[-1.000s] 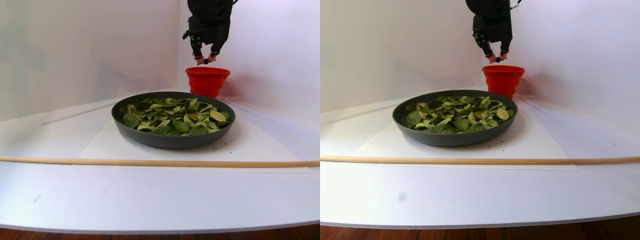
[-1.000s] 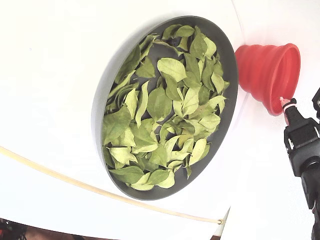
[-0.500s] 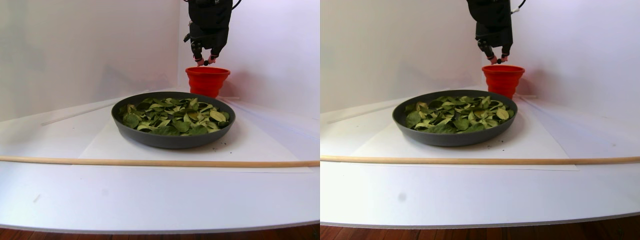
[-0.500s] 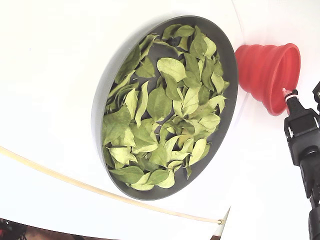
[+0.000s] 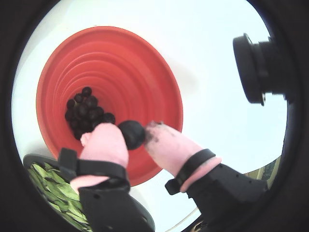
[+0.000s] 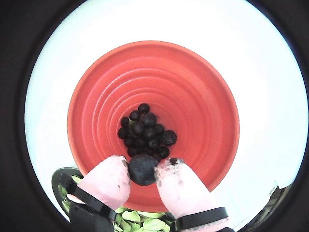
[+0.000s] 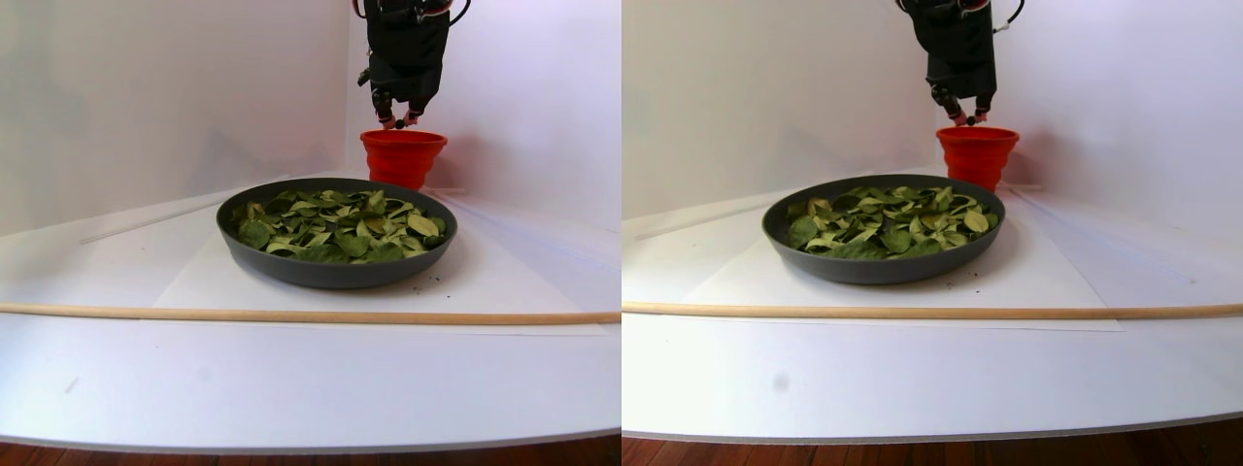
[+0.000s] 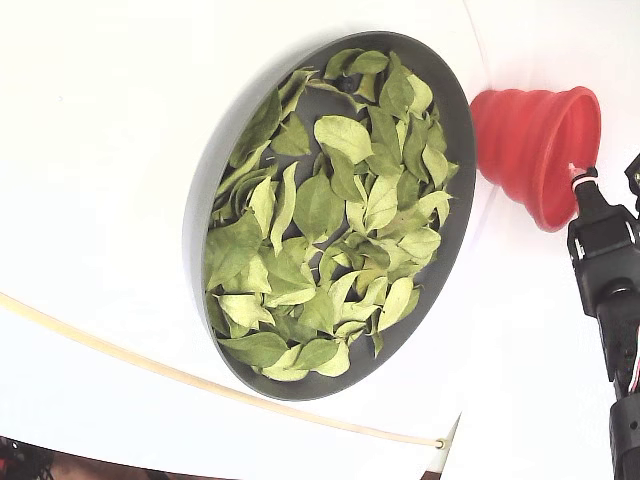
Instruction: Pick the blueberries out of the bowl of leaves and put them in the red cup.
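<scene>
One blueberry (image 5: 132, 134) is pinched between the pink fingertips (image 5: 105, 140) of the end effector (image 5: 133, 137) in a wrist view, above the red cup (image 5: 145, 72). In a wrist view a dozen or so blueberries (image 6: 146, 131) lie heaped at the cup's bottom, hidden elsewhere. The stereo pair view shows the bowl (image 7: 335, 272) of leaves (image 7: 340, 223) before the cup, behind a wooden rod (image 7: 291, 316) across the worktop (image 7: 291, 388). The fixed view shows no berry among the leaves.
</scene>
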Robot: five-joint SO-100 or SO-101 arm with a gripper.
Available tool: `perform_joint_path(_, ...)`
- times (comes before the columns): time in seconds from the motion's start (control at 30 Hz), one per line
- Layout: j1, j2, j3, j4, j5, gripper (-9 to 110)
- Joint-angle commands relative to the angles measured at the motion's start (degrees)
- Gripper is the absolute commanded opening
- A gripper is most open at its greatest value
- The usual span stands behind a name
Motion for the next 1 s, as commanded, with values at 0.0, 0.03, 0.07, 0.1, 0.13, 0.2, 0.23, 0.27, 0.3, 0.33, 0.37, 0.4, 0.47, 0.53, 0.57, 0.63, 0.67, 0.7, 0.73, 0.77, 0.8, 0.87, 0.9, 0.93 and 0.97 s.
perform_joint_path(0.0, 1.58, 1.76, -5.10, -2.11, 0.00, 11)
perform_joint_path(0.03, 1.58, 1.58, -5.27, -2.11, 0.00, 12)
perform_joint_path(0.07, 1.58, 1.41, -5.36, -2.11, -0.26, 13)
perform_joint_path(0.1, 1.67, 1.41, -5.10, -2.90, -0.62, 14)
perform_joint_path(0.13, 1.67, 1.32, -4.83, -3.60, -0.70, 15)
perform_joint_path(0.2, 1.58, 1.32, -4.75, -3.60, -0.62, 15)
perform_joint_path(0.23, 1.58, 1.41, -4.75, -3.60, -0.44, 16)
perform_joint_path(0.27, 1.58, 1.76, -4.57, -3.60, -0.35, 16)
perform_joint_path(0.3, 1.58, 2.29, -4.13, -3.60, -0.35, 16)
perform_joint_path(0.33, 1.58, 2.72, -3.78, -3.60, -0.26, 16)
perform_joint_path(0.37, 1.49, 3.34, -3.25, -3.52, -0.18, 16)
perform_joint_path(0.4, 1.41, 4.04, -2.81, -3.16, -0.18, 16)
perform_joint_path(0.47, 1.14, 5.54, -1.93, -2.46, 0.18, 16)
perform_joint_path(0.53, 1.05, 7.12, -0.97, -1.58, 0.26, 15)
perform_joint_path(0.57, 0.97, 7.65, -0.53, -1.58, 0.26, 15)
perform_joint_path(0.63, 0.88, 8.79, 0.44, -1.32, 0.26, 15)
perform_joint_path(0.67, 0.79, 9.32, 0.88, -1.14, 0.35, 15)
perform_joint_path(0.7, 0.79, 9.84, 1.32, -1.05, 0.35, 15)
perform_joint_path(0.73, 0.79, 10.37, 1.76, -0.88, 0.44, 15)
perform_joint_path(0.77, 0.70, 10.90, 2.20, -0.62, 0.62, 15)
perform_joint_path(0.8, 0.70, 11.51, 2.55, -0.18, 0.79, 15)
perform_joint_path(0.87, 0.62, 12.74, 3.52, 0.26, 1.23, 15)
perform_joint_path(0.9, 0.62, 13.36, 3.87, 0.53, 1.41, 15)
perform_joint_path(0.93, 0.53, 13.97, 4.22, 0.97, 1.67, 15)
perform_joint_path(0.97, 0.53, 14.59, 4.66, 1.32, 1.85, 15)
